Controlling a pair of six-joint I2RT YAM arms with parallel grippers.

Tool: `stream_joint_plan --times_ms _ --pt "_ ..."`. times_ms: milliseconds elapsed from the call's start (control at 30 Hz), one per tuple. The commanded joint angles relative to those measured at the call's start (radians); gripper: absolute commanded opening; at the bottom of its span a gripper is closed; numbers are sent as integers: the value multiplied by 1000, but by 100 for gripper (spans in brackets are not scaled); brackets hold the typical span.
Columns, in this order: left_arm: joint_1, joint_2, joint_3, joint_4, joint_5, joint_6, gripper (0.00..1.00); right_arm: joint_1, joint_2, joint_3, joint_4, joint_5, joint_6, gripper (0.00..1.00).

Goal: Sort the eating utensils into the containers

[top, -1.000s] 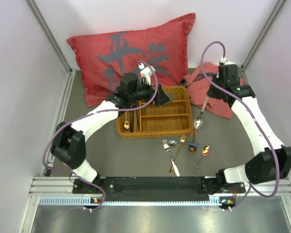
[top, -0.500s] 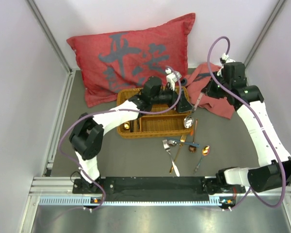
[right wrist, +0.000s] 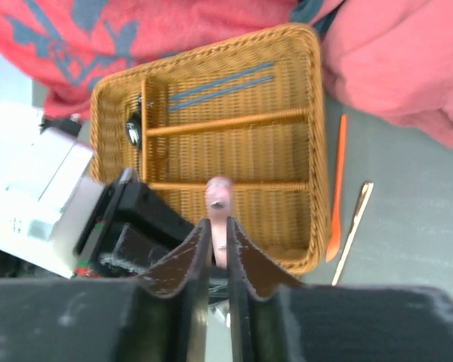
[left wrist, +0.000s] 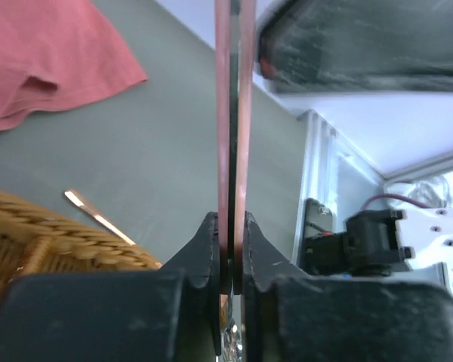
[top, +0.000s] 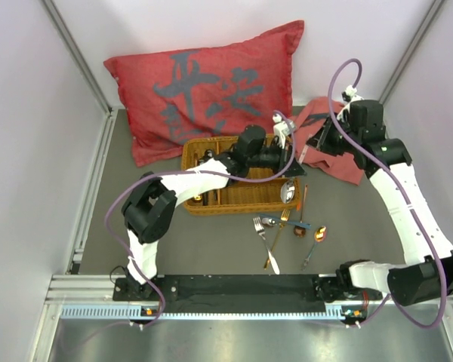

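Note:
A spoon with a silver bowl (top: pixel 288 191) and a pinkish handle (left wrist: pixel 234 113) hangs over the right end of the wicker tray (top: pixel 192 204). Only my left gripper holds it. My left gripper (left wrist: pixel 232 226) (top: pixel 291 164) is shut on the handle low down. My right gripper (right wrist: pixel 219 226) (top: pixel 315 143) is opening at the handle's end (right wrist: pixel 220 192). Two dark blue chopsticks (right wrist: pixel 219 84) lie in one tray compartment, and a dark utensil (right wrist: pixel 134 128) lies in the long one. Several loose utensils (top: pixel 283 226) lie on the table in front of the tray.
A red cushion (top: pixel 204 83) leans behind the tray. A pink cloth (top: pixel 340 151) lies bunched at the right. An orange utensil (right wrist: pixel 337 188) and a copper-handled spoon (right wrist: pixel 355 226) lie on the table beside the tray's right edge. Metal frame rails border the table.
My left gripper swung right across the tray to the spoon and shut on its handle. The right gripper brought the spoon left over the tray's right end.

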Motion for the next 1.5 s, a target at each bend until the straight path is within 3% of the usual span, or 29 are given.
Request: stream_joint_plan --times_ms 0,233,433,700,1133,1167,1267,1300,1367,1400,1467 --pt "12 -28 21 5 -26 14 0 11 -34 -4 44 -39 22 22" --pt "149 -96 -88 -8 9 8 0 11 -45 -23 29 11 -3 70" --pt "349 -191 -196 -99 31 29 0 11 -40 -72 12 75 -35 97" --pt "493 -301 -225 -373 -138 199 0 5 -25 -168 22 119 -63 99" --pt "522 -237 -186 -607 -285 201 2 -20 107 -265 -5 249 -63 99" --pt "522 -231 -188 -611 -293 201 5 -26 116 -273 -2 246 -60 99" --pt "526 -226 -180 -637 -325 198 31 -27 150 -293 12 258 -60 97" --pt "526 -229 -179 -641 -330 198 51 -32 155 -302 13 264 -60 95" --pt "526 -237 -173 -653 -360 193 66 -41 162 -314 36 270 -57 91" --pt "526 -241 -171 -657 -365 193 82 -46 164 -325 44 270 -57 91" --pt "526 -263 -170 -654 -365 201 96 -53 181 -333 64 269 -57 90"
